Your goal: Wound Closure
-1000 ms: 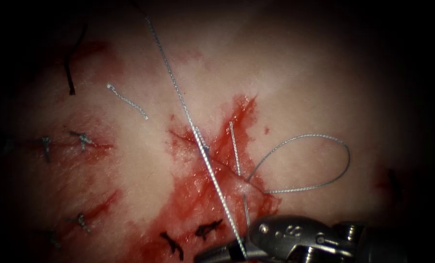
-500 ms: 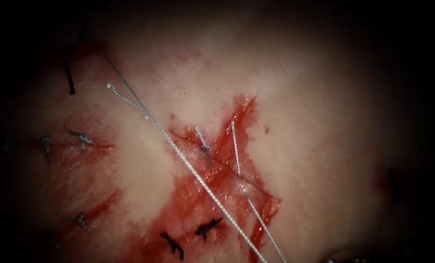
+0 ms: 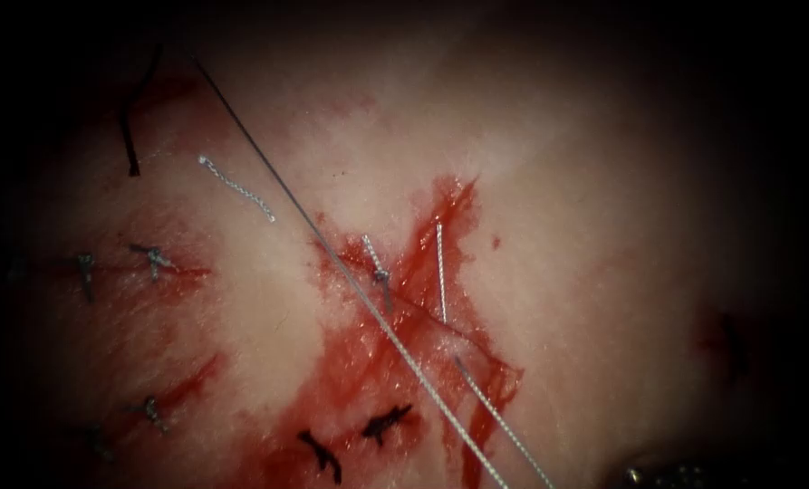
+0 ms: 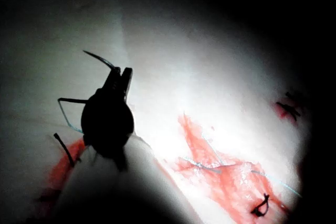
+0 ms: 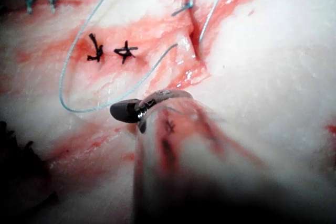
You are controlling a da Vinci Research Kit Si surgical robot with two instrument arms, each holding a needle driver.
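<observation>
1. Gripping the curved needle (image 4: 100,58) near its middle, the left tool (image 4: 119,77) hangs clear of the tissue (image 3: 585,199).
2. Thread (image 3: 350,281) runs slack across the cut (image 3: 422,272).
3. Right tool (image 5: 137,111): jaw state unclear.

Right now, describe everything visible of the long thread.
The thread is thin, grey and twisted, hanging in a loose curve. In the endoscope view it runs diagonally from upper left over the red fluid to the lower edge; a second strand leaves the tissue beside it. The right tool does not grip it; the left tool holds the needle.
</observation>
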